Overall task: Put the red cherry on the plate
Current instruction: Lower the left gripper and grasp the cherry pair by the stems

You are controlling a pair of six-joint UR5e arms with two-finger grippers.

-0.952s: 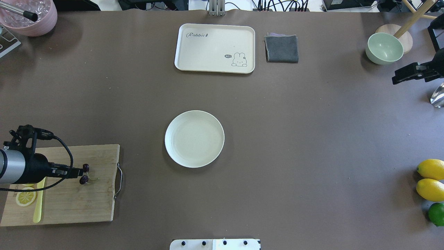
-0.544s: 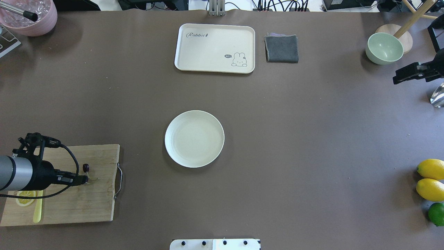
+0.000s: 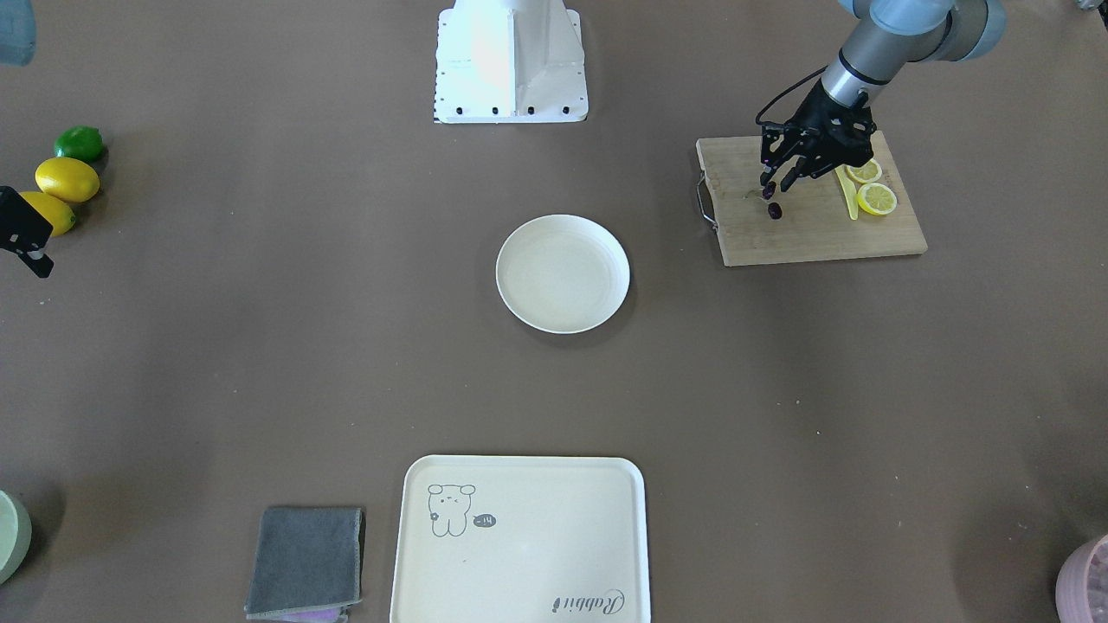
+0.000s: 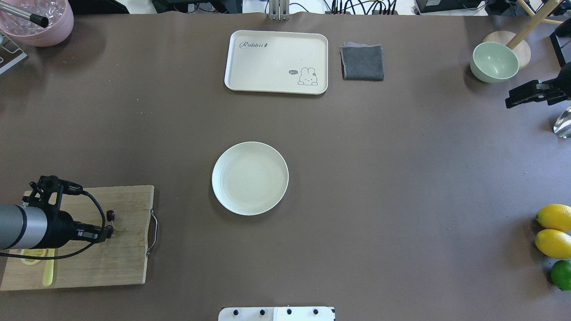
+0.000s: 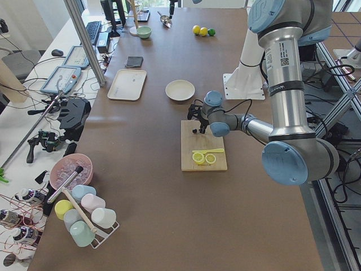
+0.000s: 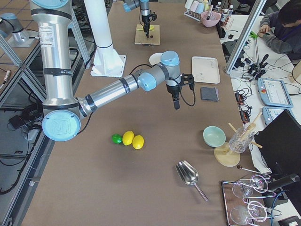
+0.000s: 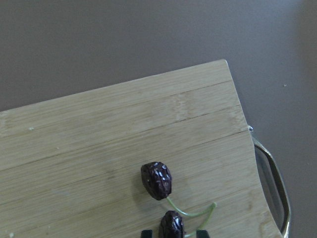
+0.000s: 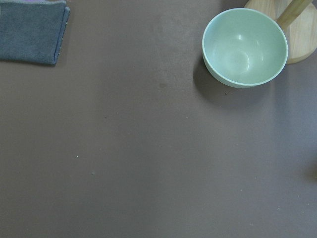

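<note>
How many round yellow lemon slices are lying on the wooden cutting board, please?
2. Both lie on the wooden cutting board, at the end away from its handle: one lemon slice nearer the robot's base, the other just beside it. One is hidden from overhead by the left arm.

You get the red cherry (image 7: 157, 180) with its lower fruit cut by the left wrist view's bottom edge. Only 2 fingertip corners of the left gripper (image 7: 173, 233) show there. Overhead, that gripper hides the same fruit. The right gripper (image 4: 511, 100), near the table's (image 4: 401, 178) right edge, is too small and dark to read its jaws. 1 lemon slice (image 4: 30, 257) is mostly under the left arm.
</note>
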